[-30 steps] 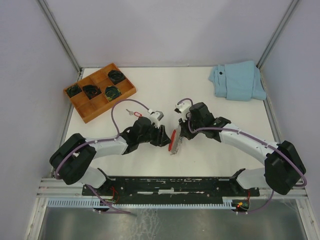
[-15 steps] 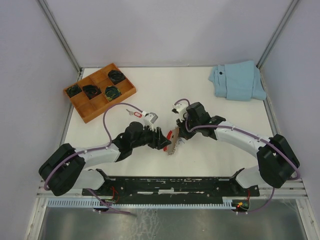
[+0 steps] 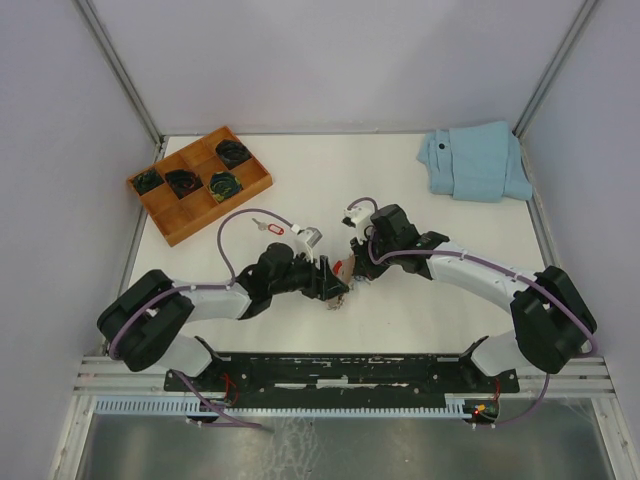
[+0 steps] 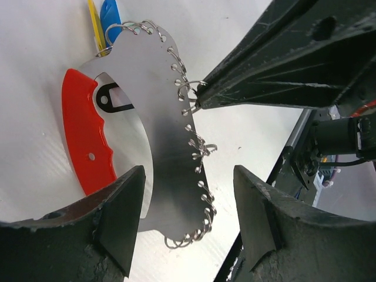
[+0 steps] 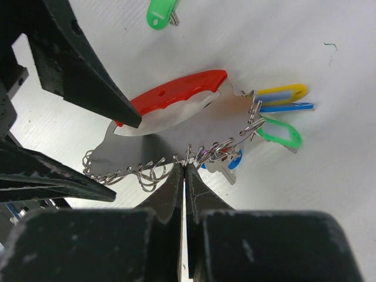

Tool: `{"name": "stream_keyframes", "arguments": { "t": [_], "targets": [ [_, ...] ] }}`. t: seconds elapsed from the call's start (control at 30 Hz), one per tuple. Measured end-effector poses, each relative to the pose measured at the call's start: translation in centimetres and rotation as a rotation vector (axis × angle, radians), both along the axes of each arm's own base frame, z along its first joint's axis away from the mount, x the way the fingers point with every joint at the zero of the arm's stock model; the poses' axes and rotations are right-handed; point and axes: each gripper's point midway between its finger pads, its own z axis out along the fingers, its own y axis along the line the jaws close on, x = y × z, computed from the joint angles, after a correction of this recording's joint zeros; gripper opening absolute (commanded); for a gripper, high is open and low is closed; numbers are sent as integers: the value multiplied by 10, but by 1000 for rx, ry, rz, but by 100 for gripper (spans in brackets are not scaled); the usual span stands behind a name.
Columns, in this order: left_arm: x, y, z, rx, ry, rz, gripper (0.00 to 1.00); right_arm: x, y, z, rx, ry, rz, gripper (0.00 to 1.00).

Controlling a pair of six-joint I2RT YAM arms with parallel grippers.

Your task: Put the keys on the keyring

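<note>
Mid-surface: flat silver metal keyring (image 5: pixel 176 132) with red curved grip, edge lined with small wire loops, and yellow, blue and green tags bunched at one end. Pinched by one edge loop in the closed right hand (image 5: pixel 183 169). Loose on the surface: small silver key with red plastic tag (image 3: pixel 268 228), well apart; key with green plastic tag (image 5: pixel 160 13), near the red grip.
</note>
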Motion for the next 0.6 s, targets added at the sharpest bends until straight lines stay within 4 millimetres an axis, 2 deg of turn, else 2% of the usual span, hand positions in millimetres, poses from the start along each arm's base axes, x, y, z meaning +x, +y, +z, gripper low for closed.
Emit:
{"name": "stream_keyframes", "arguments": {
  "t": [0.3,0.6],
  "targets": [
    [2,-14,-6,0,37,-51,65,-2,3,1,14,6,13,3],
    [-7,-20,-17,-2,85,-111,61,-2,6,4,32,4,24,4]
  ]
}}
